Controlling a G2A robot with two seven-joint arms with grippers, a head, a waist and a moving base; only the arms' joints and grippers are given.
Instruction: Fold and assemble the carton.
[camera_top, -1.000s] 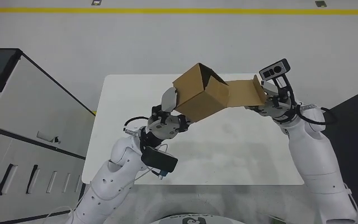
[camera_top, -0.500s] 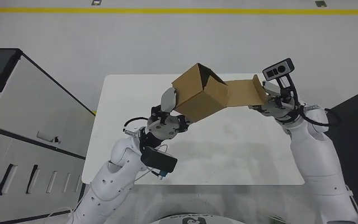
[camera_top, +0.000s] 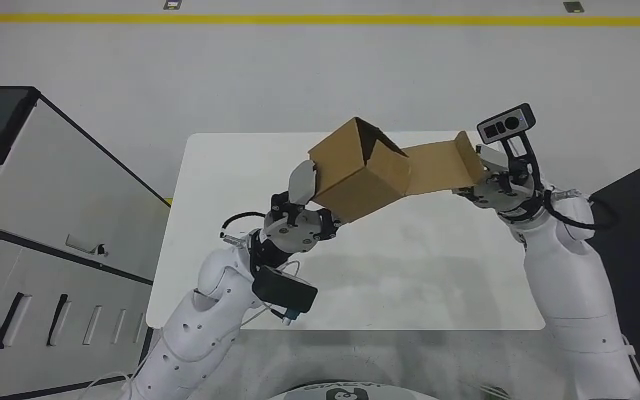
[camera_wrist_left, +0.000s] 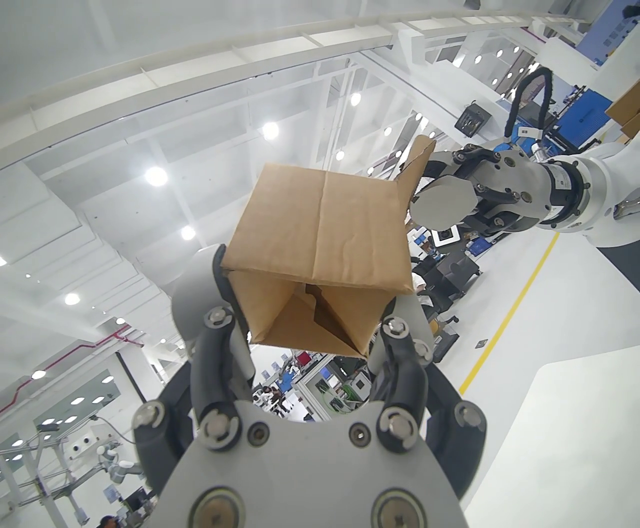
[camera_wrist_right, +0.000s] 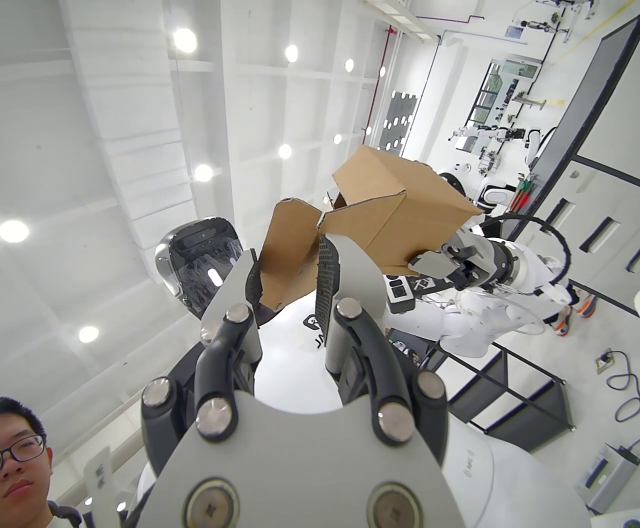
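Note:
A brown cardboard carton (camera_top: 358, 168) hangs in the air over the white table (camera_top: 420, 270), one end open with its flaps spread. My left gripper (camera_top: 312, 196) is shut on the carton's lower left edge; in the left wrist view its fingers (camera_wrist_left: 227, 300) clamp the carton (camera_wrist_left: 320, 240) from both sides. My right gripper (camera_top: 482, 182) is closing on the long flap (camera_top: 435, 165) that sticks out to the right. In the right wrist view that flap (camera_wrist_right: 287, 245) sits between the right gripper's (camera_wrist_right: 290, 260) pads. The carton's inside is mostly hidden.
A grey cabinet (camera_top: 60, 200) stands left of the table. A yellow line (camera_top: 320, 18) runs across the floor behind. Bare table surface lies under the carton and towards the front edge.
My right gripper has shifted slightly to the right with the flap, stretching it outward. The left gripper and the carton body have barely moved.

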